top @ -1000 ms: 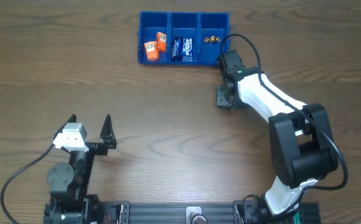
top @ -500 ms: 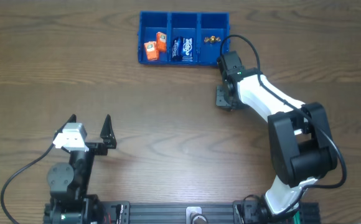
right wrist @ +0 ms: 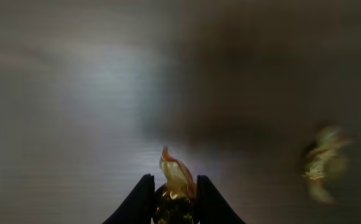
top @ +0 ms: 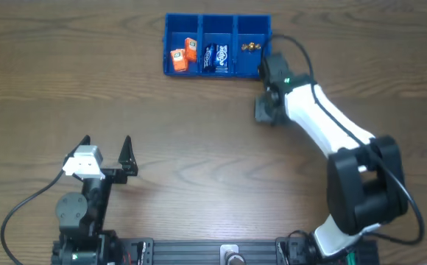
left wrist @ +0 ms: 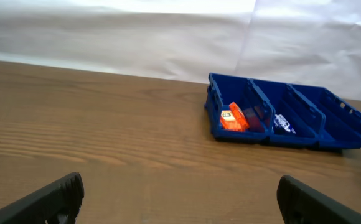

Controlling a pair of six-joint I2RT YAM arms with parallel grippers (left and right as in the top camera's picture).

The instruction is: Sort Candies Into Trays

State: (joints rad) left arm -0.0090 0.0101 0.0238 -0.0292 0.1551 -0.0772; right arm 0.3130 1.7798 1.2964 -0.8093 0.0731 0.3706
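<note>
A blue tray point(top: 218, 18) with three compartments stands at the far middle of the table. Its left compartment holds orange candies point(top: 183, 54), the middle one two blue packets point(top: 217, 57), the right one gold candies point(top: 250, 47). My right gripper point(top: 265, 110) hangs just in front of the tray's right end, shut on a gold-wrapped candy point(right wrist: 175, 180) whose twisted end sticks out past the fingertips. A second gold candy point(right wrist: 322, 162) lies blurred on the table farther off in the right wrist view. My left gripper point(top: 107, 145) stands open near the front left. The tray point(left wrist: 280, 134) shows far ahead of it.
Bare wooden table point(top: 199, 147) spreads between the two arms and to the left of the tray. A white sheet point(left wrist: 168, 37) hangs behind the table's far edge.
My right gripper has shifted slightly up toward the tray's right end with the gold candy in it. The left arm has not moved.
</note>
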